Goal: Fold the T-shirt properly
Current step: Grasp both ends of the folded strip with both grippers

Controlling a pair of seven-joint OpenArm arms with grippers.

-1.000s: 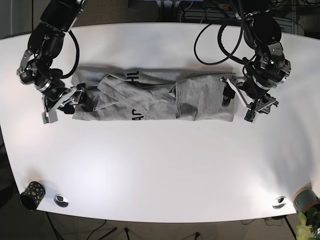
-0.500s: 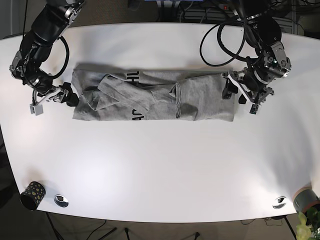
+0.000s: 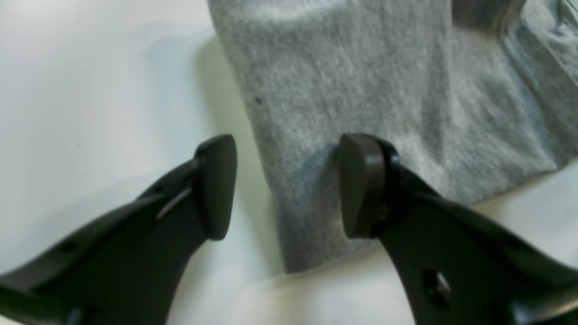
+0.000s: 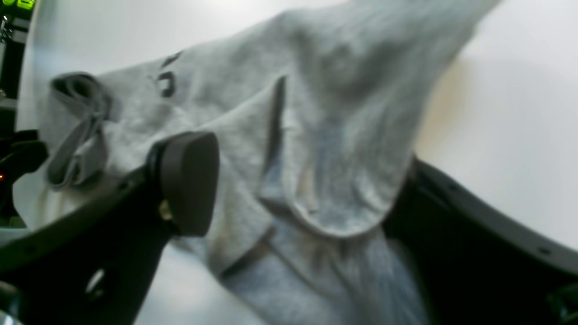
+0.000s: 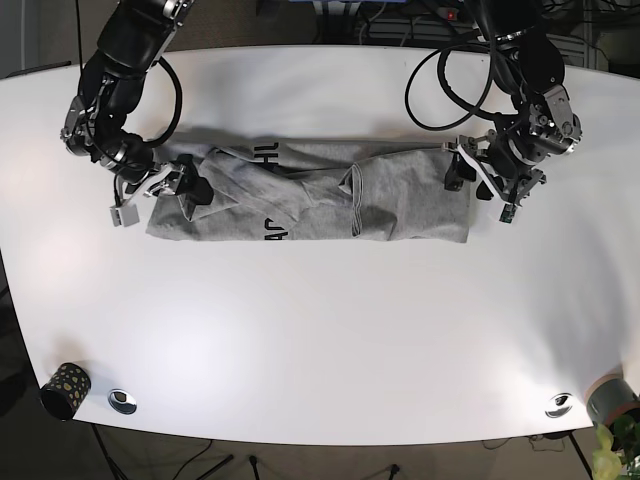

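grey t-shirt (image 5: 310,195) lies folded into a long band across the white table (image 5: 320,340). left gripper (image 3: 284,189) straddles one end's edge, fingers spread, one over cloth, one over bare table. right gripper (image 4: 298,189), also spread, has bunched fabric between its fingers at the other end.

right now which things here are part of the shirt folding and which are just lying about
Part of the job:
- grey T-shirt
- left gripper, open astride the shirt's edge
- right gripper, open with cloth between its jaws

Lying about:
- patterned cup
- two metal discs
- grey pot with plant
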